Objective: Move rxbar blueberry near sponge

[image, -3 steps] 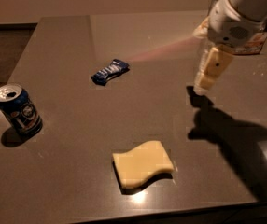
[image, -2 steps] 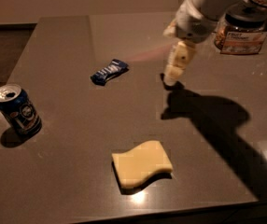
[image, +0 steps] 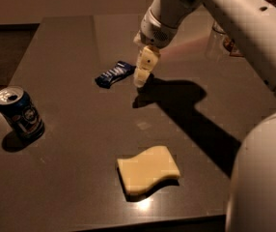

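Carries the tool [image: 140,79] much further left than a second ago, from the right side of the bench [image: 70,42] to a spot just right of the rxbar blueberry [image: 115,74]. Leaves bar, sponge and can where they lay before.

Hangs the tool pointing downward from the white arm [image: 215,18], which reaches in from the upper right. Keeps its tip low over the bench, close to the right end of the wrapper but apart from it. Cannot tell whether released or clenched. Cannot tell either whether touching the surface or just above it.

Finds the rxbar blueberry flat on the bench, left of centre and toward the far side, lying at a slant with its right end further away, dark blue with pale lettering. Finds the sponge [image: 148,169] flat near the front edge, pale yellow with wavy sides, well apart from the bar and nearer than the tool. Finds a blue drink can [image: 20,112] upright at the left edge, well apart from both.

Throws a dark shadow [image: 186,105] across the bench, running from under the tool toward the near right. Shows a rounded white robot body [image: 263,178] filling the near right corner.
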Motion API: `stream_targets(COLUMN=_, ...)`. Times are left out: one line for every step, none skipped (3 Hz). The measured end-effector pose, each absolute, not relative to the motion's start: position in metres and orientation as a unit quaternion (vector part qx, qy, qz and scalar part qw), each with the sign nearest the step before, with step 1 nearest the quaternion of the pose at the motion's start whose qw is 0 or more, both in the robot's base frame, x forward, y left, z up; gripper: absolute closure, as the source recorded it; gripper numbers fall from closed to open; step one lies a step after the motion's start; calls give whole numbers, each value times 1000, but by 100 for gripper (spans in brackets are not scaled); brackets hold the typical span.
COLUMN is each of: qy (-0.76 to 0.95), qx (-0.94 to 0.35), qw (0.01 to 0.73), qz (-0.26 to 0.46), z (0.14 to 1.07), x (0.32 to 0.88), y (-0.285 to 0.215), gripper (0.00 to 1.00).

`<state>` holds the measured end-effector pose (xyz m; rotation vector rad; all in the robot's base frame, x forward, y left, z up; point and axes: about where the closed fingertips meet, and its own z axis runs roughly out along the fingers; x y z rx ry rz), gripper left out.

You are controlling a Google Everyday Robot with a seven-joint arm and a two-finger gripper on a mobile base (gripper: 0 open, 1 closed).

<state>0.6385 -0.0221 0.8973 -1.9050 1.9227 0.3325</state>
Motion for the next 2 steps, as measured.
stream_targets(qy=686, qx=-689, qw=202, qz=119, z=877, x=649, y=15, gripper=0)
stream_targets(qy=682, qx=-697, qw=185, qz=121, z=858, x=655, y=40, gripper=0)
